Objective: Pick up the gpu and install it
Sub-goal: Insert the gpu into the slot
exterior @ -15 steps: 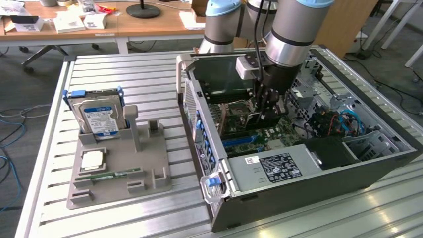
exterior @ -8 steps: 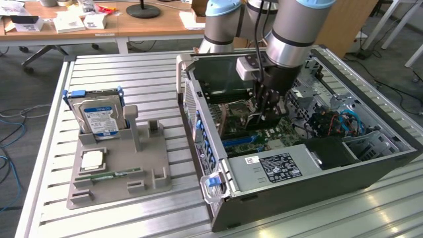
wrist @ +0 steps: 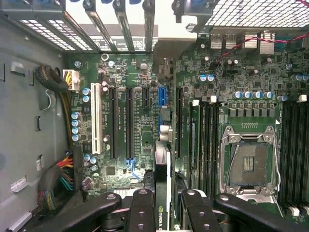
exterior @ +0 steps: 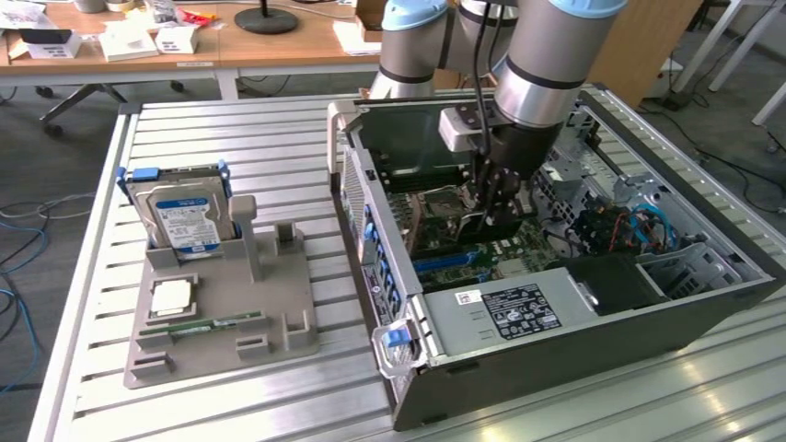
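My gripper is lowered inside the open computer case, just above the motherboard. In the wrist view the gripper is shut on the gpu, a thin dark card seen edge-on with a green logo, clamped between the black fingers. The card stands upright over the motherboard, in line with the blue expansion slot and pointing toward the rear slot openings. I cannot tell whether its edge touches the slot.
A CPU socket and memory slots lie beside the card. Cable bundles sit at the case wall. Outside the case, a grey fixture holds a hard drive and a memory stick. A power supply sits at the case's near end.
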